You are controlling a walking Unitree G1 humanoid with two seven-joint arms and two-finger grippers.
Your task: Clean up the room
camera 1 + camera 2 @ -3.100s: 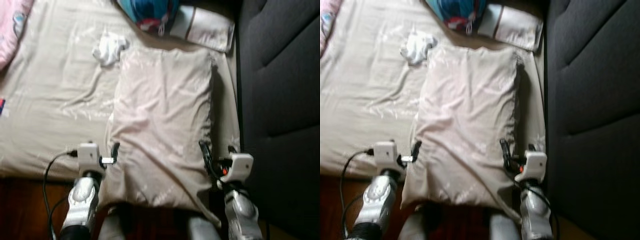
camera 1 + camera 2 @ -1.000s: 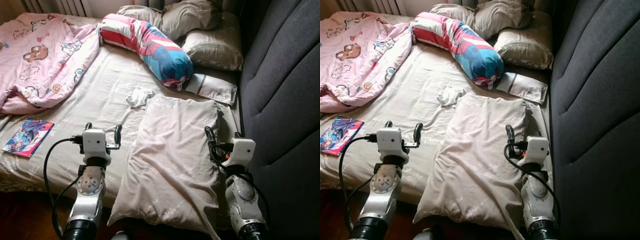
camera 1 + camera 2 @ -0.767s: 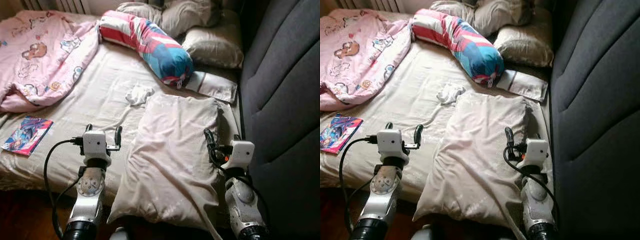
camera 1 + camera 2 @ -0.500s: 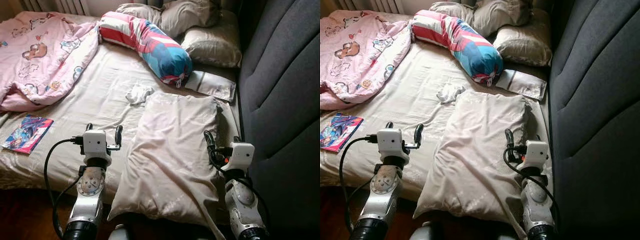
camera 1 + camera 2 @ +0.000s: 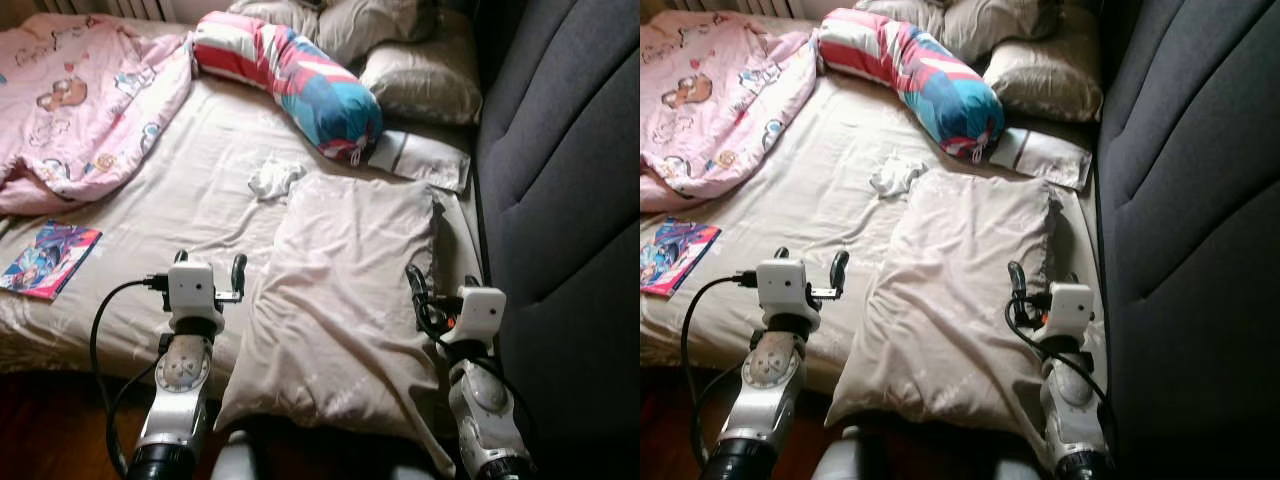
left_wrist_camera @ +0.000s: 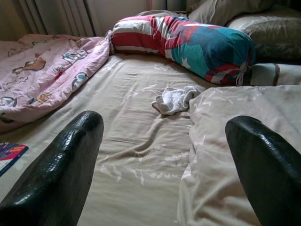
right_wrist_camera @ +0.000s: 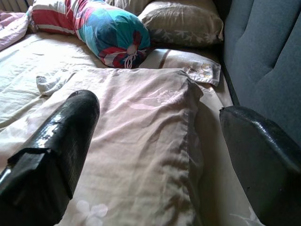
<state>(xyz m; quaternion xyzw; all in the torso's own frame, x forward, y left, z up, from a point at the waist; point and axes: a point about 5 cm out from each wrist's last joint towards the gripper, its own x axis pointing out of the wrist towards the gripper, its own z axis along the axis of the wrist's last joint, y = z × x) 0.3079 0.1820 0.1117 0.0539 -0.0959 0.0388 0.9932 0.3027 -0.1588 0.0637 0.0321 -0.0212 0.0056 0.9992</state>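
A bed (image 5: pixel 200 190) with a beige sheet takes up most of the scene, and a dark grey padded headboard (image 5: pixel 560 180) runs along its right side. A pink cartoon-print blanket (image 5: pixel 70 110) is bunched at the far left of the mattress. A large beige pillow (image 5: pixel 345 300) lies lengthwise near the headboard, its near end hanging over the mattress edge between the 2 arms. Beyond it lies a bolster (image 5: pixel 300 80) striped in red, white and blue, with 2 more beige pillows (image 5: pixel 420 85) stacked at the far right corner. A flat white pouch (image 5: pixel 425 160) rests between the bolster and the large pillow. A comic book (image 5: pixel 45 260) sits at the near left edge of the bed. A small crumpled white cloth (image 5: pixel 272 178) lies on the sheet just left of the large pillow's far corner.

The left end effector (image 5: pixel 208 268) hovers over the sheet just beside the pillow's left edge, fingers spread wide and holding nothing. The right end effector (image 5: pixel 440 295) is at the pillow's right edge next to the headboard, fingers likewise wide apart and empty.
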